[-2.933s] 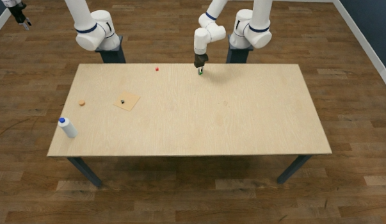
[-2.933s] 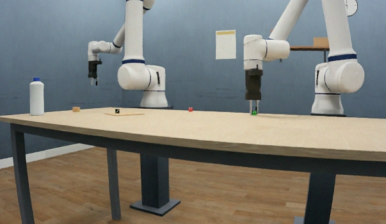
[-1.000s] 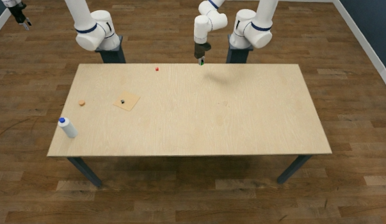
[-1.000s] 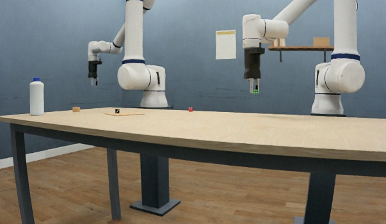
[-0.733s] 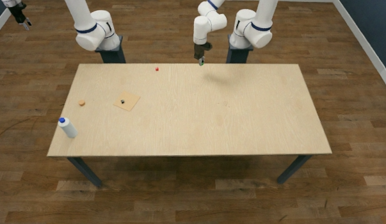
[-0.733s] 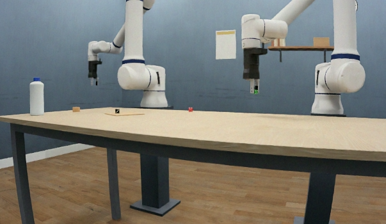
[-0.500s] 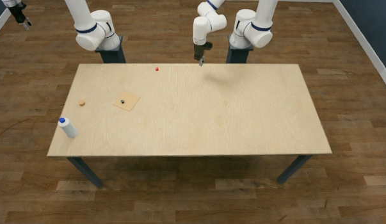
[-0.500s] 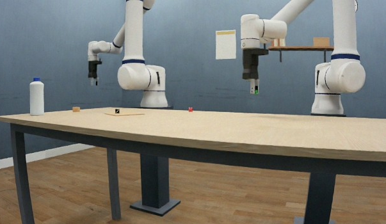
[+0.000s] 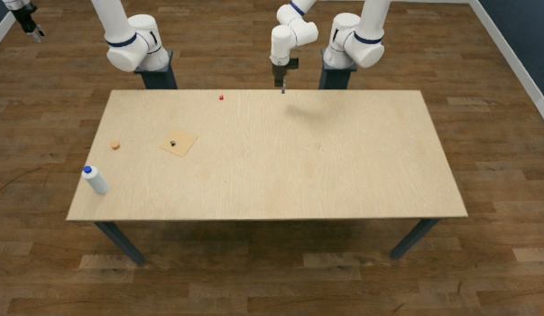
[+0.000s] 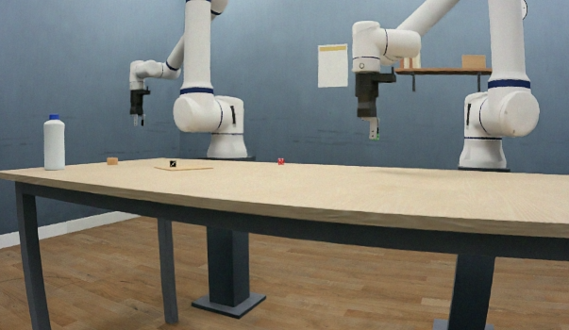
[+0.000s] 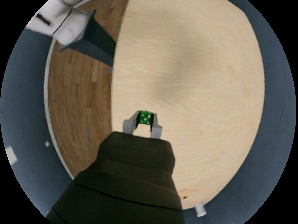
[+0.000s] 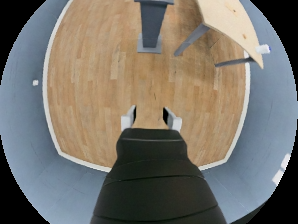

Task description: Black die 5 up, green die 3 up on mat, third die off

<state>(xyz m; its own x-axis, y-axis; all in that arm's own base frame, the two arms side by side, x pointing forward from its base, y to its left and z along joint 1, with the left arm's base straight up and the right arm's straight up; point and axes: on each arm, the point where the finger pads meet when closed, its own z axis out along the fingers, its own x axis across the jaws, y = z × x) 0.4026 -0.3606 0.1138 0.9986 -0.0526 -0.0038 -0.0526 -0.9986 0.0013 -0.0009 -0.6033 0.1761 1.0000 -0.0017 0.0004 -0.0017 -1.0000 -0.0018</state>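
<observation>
My left gripper (image 9: 283,87) (image 10: 375,134) (image 11: 146,117) is shut on the green die (image 10: 377,138) (image 11: 146,117), high above the table's back edge. Several white pips show on the die's face in the left wrist view. The black die (image 9: 172,143) (image 10: 173,163) sits on the left part of the tan mat (image 9: 185,141) (image 10: 198,168); its top number is too small to read. The red die (image 9: 221,97) (image 10: 280,161) lies off the mat near the table's back edge. My right gripper (image 9: 38,34) (image 10: 139,122) (image 12: 149,111) is open and empty, over the floor beyond the table.
A round orange-tan block (image 9: 115,144) (image 10: 112,161) lies left of the mat. A white bottle (image 9: 97,181) (image 10: 54,143) (image 11: 200,209) (image 12: 262,49) with a blue cap stands near the table's left edge. Both arm pedestals stand behind the table.
</observation>
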